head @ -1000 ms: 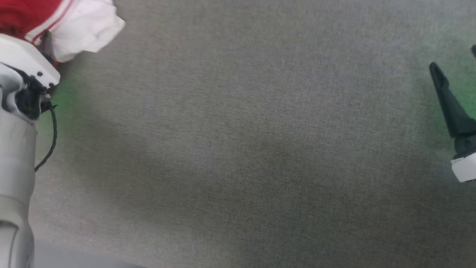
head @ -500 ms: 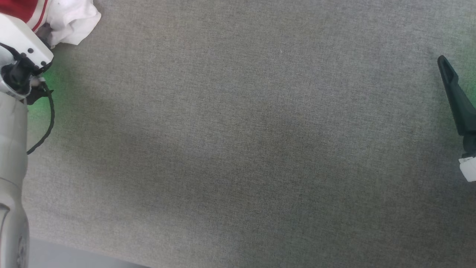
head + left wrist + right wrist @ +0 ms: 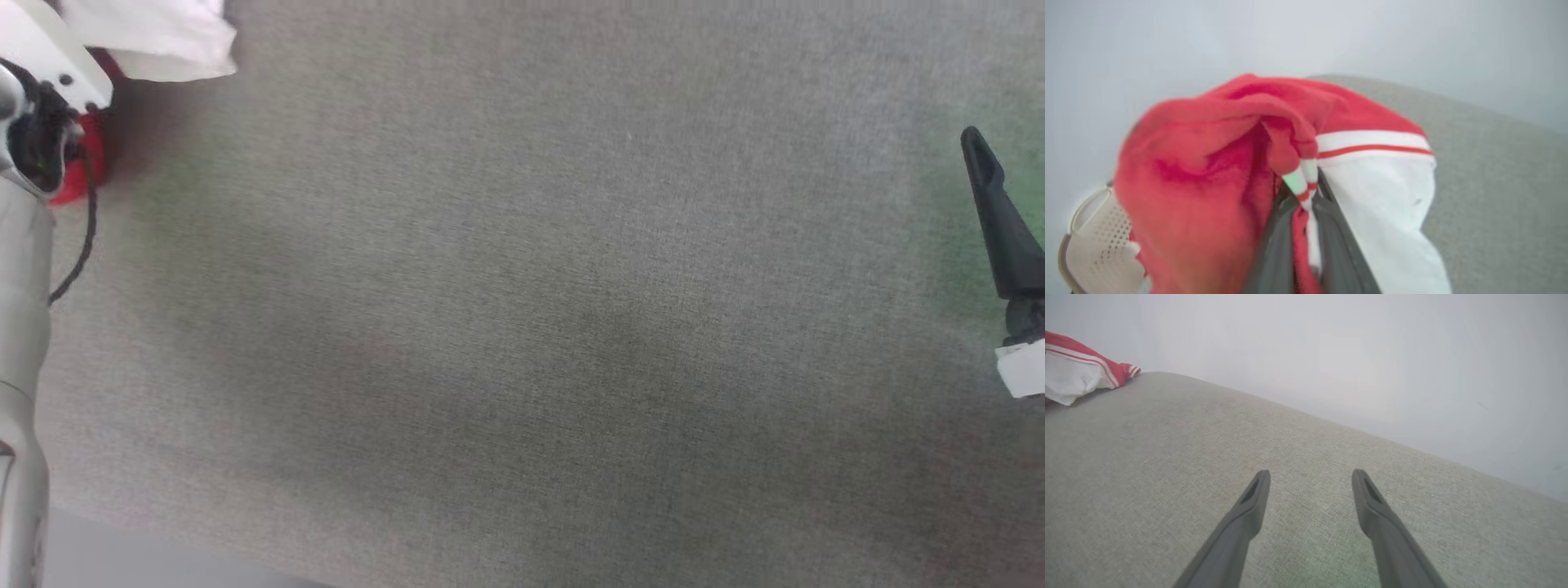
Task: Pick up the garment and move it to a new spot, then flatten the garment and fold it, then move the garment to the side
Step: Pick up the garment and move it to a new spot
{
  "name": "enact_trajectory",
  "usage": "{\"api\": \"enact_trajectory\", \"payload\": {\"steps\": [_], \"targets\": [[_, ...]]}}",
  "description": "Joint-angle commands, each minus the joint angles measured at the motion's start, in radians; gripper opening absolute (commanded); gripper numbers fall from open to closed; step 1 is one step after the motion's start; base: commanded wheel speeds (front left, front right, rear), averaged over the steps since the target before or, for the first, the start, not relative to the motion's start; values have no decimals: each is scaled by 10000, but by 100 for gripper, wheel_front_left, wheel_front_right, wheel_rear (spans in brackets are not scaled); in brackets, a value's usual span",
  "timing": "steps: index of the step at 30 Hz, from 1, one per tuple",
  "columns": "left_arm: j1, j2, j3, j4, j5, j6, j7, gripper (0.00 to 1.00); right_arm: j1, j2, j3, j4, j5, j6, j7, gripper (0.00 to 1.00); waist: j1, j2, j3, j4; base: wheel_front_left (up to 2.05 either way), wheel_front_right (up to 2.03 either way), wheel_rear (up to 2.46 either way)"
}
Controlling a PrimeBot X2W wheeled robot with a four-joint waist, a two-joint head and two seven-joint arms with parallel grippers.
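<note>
Grey woven cloth covers the table (image 3: 571, 327), bare across its middle. Your left gripper (image 3: 1306, 200) has its jaws pinched on the striped hem of the garment (image 3: 1208, 163), which sits bunched at the table's far left edge. Your right gripper (image 3: 1310, 473) hovers over the opposite side, jaws spread wide and holding nothing. To move the garment well, raise it until the white lining clears the cloth, then carry it toward the bare middle without dragging.
</note>
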Motion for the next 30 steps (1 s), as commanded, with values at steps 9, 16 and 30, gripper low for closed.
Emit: {"api": "enact_trajectory", "payload": {"steps": [9,16,30], "targets": [[-413,513,-668,-763,667,-532,-815,0,157,571,220,686,-72,-8,-546,100,-1,0,-1460,135,0,0,0],[-880,1012,-1281,-1867,1150,-833,-390,0,278,1041,395,1304,-58,-10,-987,100,-1,0,-2491,80,0,0,0],[230,1443,-1804,-6177,1020,-589,1645,0,693,1668,159,1984,-130,-8,-1561,100,-1,0,-3635,-292,0,0,0]]}}
